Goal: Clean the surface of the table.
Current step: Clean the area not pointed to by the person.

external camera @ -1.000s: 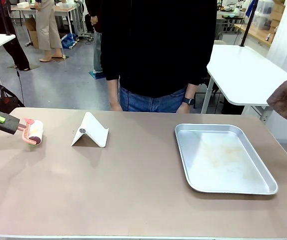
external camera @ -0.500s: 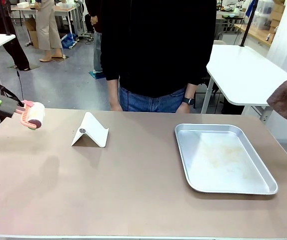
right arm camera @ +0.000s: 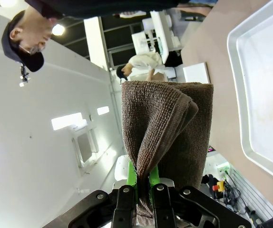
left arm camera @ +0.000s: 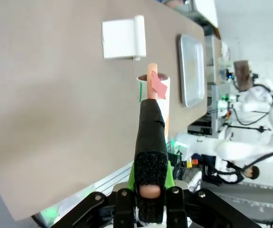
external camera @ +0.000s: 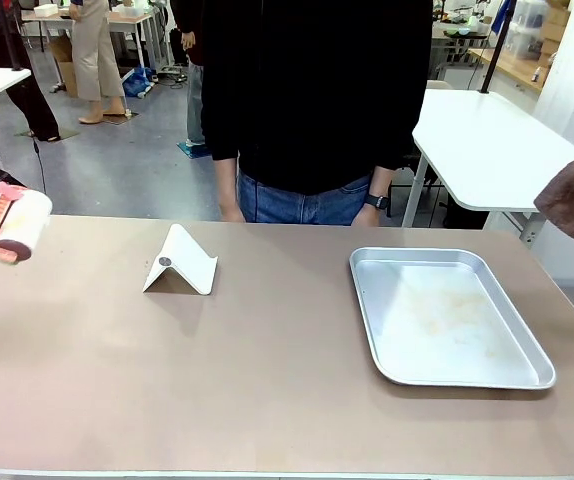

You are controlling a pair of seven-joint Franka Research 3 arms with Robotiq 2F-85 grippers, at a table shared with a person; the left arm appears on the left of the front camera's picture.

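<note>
The left jaws were clenched on the black foam handle (left arm camera: 151,142) of a lint roller (left arm camera: 153,92), whose drum pointed to 12 o'clock from them. The worktop (left arm camera: 55,95) spread beneath and beyond the roller, from 9 to 12 o'clock. The right jaws were clamped on a folded brown towel (right arm camera: 167,128) standing up at 12 o'clock, with the worktop at 2 o'clock carrying a metal tray (right arm camera: 265,95). From the front, the roller hung at 9 o'clock by the worktop's far left corner. The towel hung at 3 o'clock, past the right side and off the surface. A white folded stand (external camera: 180,262) sat at 10 o'clock, and a person (external camera: 317,100) stood at 12.
</note>
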